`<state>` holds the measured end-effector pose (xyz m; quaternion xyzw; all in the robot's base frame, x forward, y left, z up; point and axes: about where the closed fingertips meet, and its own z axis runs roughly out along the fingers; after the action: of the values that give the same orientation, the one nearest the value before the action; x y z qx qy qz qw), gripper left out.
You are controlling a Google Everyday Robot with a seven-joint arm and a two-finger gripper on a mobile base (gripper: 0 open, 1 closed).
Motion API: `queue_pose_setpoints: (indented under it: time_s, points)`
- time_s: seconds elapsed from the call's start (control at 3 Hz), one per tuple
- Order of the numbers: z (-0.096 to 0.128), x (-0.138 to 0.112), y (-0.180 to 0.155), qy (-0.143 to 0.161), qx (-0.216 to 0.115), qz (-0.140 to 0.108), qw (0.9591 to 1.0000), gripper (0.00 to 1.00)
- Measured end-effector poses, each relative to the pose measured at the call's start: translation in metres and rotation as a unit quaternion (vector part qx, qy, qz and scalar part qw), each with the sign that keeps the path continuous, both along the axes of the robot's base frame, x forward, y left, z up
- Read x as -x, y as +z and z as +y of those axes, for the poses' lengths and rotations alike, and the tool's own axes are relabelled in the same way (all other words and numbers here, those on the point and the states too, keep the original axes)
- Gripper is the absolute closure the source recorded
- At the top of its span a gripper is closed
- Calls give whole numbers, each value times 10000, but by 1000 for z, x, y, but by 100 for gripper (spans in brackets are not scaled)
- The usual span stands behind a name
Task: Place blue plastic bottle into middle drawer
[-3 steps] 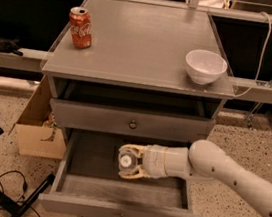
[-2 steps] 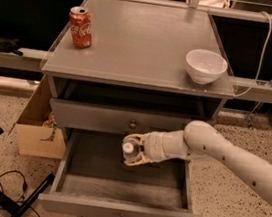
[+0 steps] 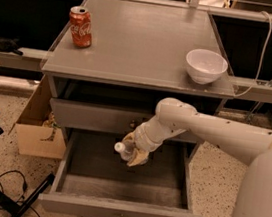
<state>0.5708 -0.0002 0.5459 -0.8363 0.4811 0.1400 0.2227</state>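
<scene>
Gripping the bottle (image 3: 127, 153) around its middle, our gripper (image 3: 134, 151) closed on it, we are holding it above the back of the open middle drawer (image 3: 116, 210), just under the upper drawer (image 3: 92, 117) front. Its long axis is tilted, cap (image 3: 119, 147) pointing left, with drawer floor spreading left, right and forward to the walls.

The claw (image 3: 132, 154), gripping the bottle (image 3: 121, 149), hangs over the pulled-out middle drawer (image 3: 87, 206).

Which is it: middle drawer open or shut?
Open: the drawer is pulled out, its inside showing. The claw holds the bottle above it.
</scene>
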Motion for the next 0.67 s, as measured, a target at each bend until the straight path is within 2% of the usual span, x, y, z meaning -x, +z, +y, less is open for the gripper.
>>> queue_pose_setpoints:
  time_s: [0.33,0.67]
  points:
    - [22,26,-22,13,870,356,9956,100]
    - [38,49,-38,-188,1347,583,9890,100]
